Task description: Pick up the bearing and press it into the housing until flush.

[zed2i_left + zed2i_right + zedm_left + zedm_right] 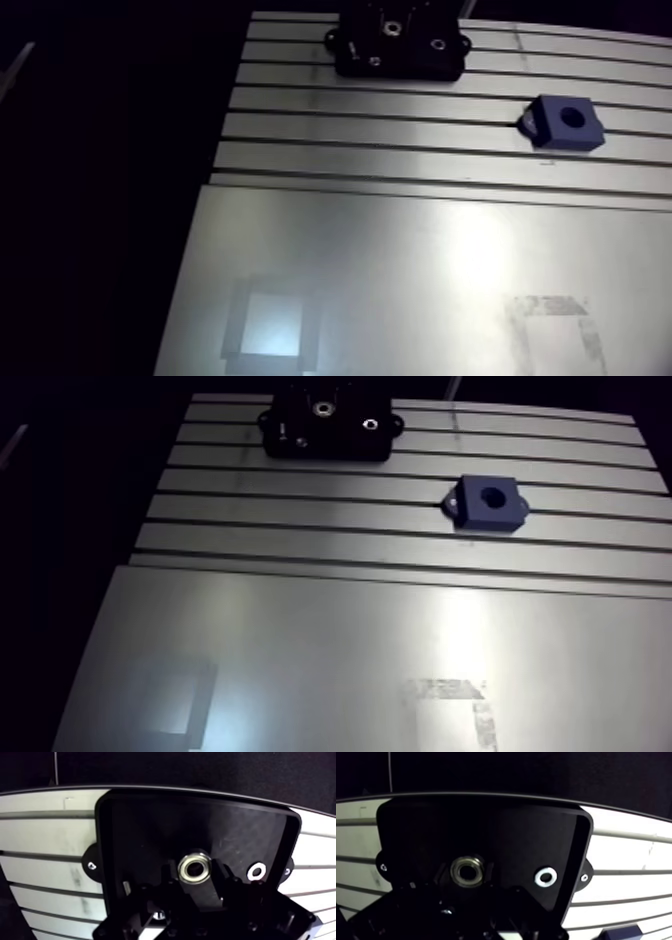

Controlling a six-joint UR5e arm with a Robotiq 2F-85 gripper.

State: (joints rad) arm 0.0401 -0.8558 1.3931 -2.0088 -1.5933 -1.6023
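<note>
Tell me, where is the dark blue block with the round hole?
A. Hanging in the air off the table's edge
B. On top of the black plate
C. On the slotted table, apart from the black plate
C: in the arm view the blue block sits on the slotted table, off to one side of the black plate and not touching it.

place: workshop or lab bench | evidence: slotted aluminium table point(400, 150) is carrying a black fixture plate point(150, 827) and a blue bored block point(566, 122)
</note>
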